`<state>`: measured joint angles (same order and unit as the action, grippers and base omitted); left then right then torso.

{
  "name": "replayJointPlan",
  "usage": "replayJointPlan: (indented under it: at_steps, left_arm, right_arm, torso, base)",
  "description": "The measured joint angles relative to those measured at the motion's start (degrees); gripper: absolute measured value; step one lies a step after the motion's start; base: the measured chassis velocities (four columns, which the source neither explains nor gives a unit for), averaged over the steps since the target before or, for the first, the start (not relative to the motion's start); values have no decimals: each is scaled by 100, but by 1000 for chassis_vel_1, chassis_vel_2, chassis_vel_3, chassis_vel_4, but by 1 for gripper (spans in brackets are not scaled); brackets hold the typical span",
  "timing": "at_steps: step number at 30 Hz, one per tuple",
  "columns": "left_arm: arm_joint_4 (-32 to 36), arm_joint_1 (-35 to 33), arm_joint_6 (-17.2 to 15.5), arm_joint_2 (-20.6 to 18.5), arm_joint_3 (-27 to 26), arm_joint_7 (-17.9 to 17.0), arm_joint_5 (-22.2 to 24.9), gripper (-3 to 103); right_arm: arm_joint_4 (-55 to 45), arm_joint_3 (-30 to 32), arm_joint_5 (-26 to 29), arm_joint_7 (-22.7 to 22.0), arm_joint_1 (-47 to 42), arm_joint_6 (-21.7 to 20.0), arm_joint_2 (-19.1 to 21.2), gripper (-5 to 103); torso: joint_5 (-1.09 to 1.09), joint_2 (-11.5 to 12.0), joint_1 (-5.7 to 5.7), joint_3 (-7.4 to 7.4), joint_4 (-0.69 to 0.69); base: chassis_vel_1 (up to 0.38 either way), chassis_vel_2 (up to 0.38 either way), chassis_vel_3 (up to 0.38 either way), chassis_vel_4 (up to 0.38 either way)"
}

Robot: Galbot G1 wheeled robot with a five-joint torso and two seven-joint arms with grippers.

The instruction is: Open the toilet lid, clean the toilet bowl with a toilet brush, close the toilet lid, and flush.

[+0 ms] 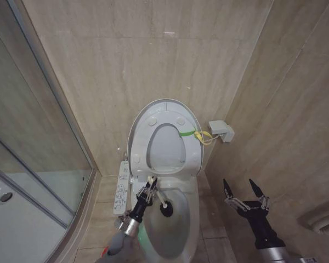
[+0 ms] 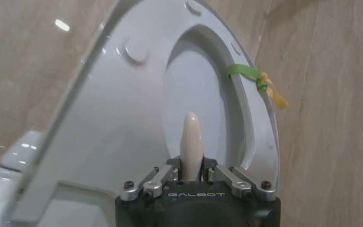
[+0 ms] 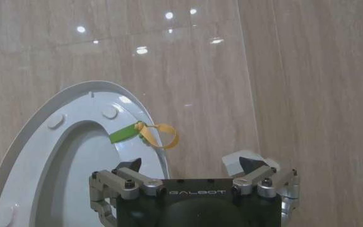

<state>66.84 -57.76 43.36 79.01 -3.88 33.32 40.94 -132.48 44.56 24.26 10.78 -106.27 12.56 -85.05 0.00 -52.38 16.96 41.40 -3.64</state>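
Toilet brush (image 1: pixel 160 200) position: you see its thin white handle clamped between the fingers of the left gripper (image 1: pixel 148 188), with the dark bristle head down inside the toilet bowl (image 1: pixel 182 219), toward the bowl's far end. In the left wrist view, the handle's pale tip (image 2: pixel 192 142) projects out from between the clenched fingers.

Toilet lid (image 1: pixel 145 118) position: you find it raised upright against the far tiled wall, with the seat ring (image 1: pixel 189 156) raised against it. A green-and-yellow band (image 1: pixel 196 134) is tied at the right edge of the raised seat and lid.

Right gripper (image 1: pixel 244 192) position: it hangs to the right of the toilet, well apart from the bowl. Its fingers are spread wide and grasp nothing.

A control panel (image 1: pixel 121 187) sits along the bowl's left side.
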Motion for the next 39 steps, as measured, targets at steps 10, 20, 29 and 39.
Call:
replayJointPlan:
  at_steps: [10, 20, 29, 39]
  left_arm:
    - [-805, 613, 25, 572, 191, 258, 50, 21]
    - [-1746, 588, 337, 814, 178, 878, 117, 21]
    - [-1818, 485, 362, 824, 123, 962, 173, 21]
    - [-2344, 1219, 340, 1120, 237, 1098, 507, 21]
  right_arm:
    - [0, 0, 0, 0, 0, 0, 0, 100]
    - [0, 0, 0, 0, 0, 0, 0, 100]
    - [0, 0, 0, 0, 0, 0, 0, 100]
    - [0, 0, 0, 0, 0, 0, 0, 100]
  torso:
    - [1, 0, 0, 0, 0]
    - [0, 0, 0, 0, 1]
    - [0, -1, -1, -1, 1]
    - [0, -1, -1, 1, 0]
  base:
    - [0, 0, 0, 0]
    - [0, 0, 0, 0]
    - [0, 0, 0, 0]
    - [0, 0, 0, 0]
